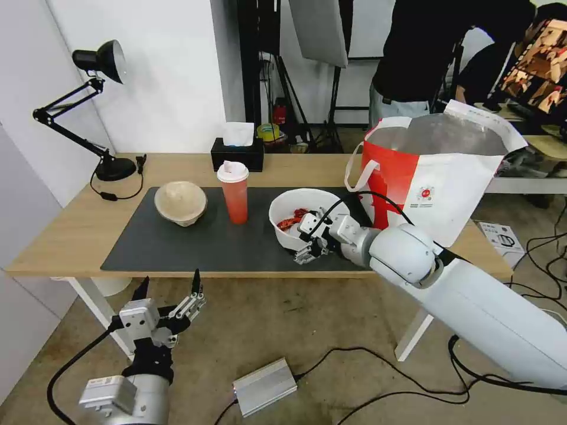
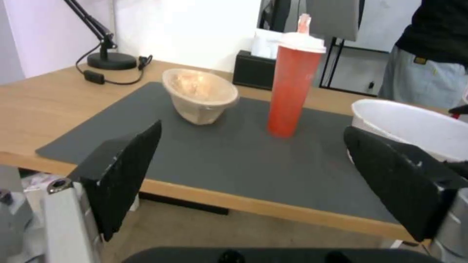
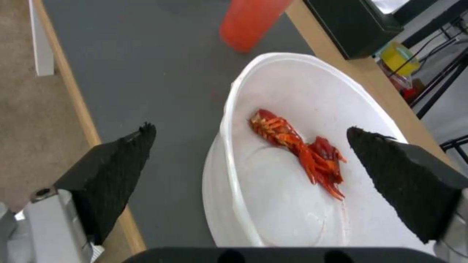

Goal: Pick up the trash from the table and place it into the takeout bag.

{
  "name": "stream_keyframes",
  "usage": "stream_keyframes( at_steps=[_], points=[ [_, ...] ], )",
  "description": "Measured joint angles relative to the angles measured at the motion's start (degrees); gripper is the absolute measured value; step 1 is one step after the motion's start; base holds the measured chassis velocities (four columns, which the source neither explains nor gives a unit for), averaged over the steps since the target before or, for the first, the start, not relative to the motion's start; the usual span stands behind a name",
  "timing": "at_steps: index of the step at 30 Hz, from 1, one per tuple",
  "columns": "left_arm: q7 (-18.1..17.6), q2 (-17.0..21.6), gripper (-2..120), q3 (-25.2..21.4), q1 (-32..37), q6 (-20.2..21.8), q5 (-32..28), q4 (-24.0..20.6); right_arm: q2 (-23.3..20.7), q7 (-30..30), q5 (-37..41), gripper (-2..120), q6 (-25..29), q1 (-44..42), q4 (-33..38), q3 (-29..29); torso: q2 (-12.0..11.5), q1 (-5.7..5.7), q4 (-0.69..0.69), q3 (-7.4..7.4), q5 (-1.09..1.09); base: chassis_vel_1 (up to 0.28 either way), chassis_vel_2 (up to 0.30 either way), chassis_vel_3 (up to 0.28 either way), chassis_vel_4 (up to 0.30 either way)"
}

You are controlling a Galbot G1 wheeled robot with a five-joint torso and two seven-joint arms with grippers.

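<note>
The wide white bowl (image 1: pixel 297 196) with red scraps (image 3: pixel 297 149) sits on the dark mat (image 1: pixel 195 242) of the table (image 1: pixel 59 230), just left of the takeout bag (image 1: pixel 449 177). My right gripper (image 1: pixel 307 238) is open and straddles the bowl's near rim (image 3: pixel 229 120), one finger over the inside and one outside above the mat. The red cup (image 1: pixel 235 198) with a white lid stands upright left of the bowl. The beige bowl (image 1: pixel 180 202) lies tilted farther left. My left gripper (image 1: pixel 169 284) is held open in front of the table's front edge, facing the cup (image 2: pixel 292 84) and the beige bowl (image 2: pixel 200 93).
A black tissue box (image 1: pixel 237 154) and a black desk lamp (image 1: pixel 100 59) stand along the table's back edge. A silver box (image 1: pixel 264 386) and cables lie on the floor in front. A small carton (image 1: pixel 502 236) sits on the floor at the right.
</note>
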Motion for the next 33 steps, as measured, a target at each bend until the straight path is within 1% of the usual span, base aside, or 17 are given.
stream_keyframes(
  at_steps=[11,14,19,33],
  points=[
    [-0.07,-0.01,100,-0.27,0.53,0.13,0.27,0.48,1.61,0.14,0.14,100,-0.02,0.17,-1.01,0.55,0.0,0.0,0.0,0.0,-0.01,0.0,0.0,0.0,0.0],
    [-0.08,-0.03,100,-0.31,0.64,0.27,0.31,0.74,3.42,0.6,1.73,100,-0.04,0.75,-2.77,0.93,0.0,0.0,0.0,0.0,-0.01,0.0,0.0,0.0,0.0],
    [-0.08,-0.03,100,-0.47,0.67,0.29,0.26,0.98,4.92,0.69,2.29,100,-0.05,0.95,-3.94,0.98,0.0,0.0,0.0,0.0,0.0,0.0,0.0,0.0,0.0],
    [-0.09,0.0,100,-0.61,1.05,0.33,0.23,1.15,6.07,0.79,2.86,100,-0.08,-0.38,-5.33,1.03,-0.01,0.0,0.0,0.0,0.0,0.0,0.0,0.0,0.0]
  ],
)
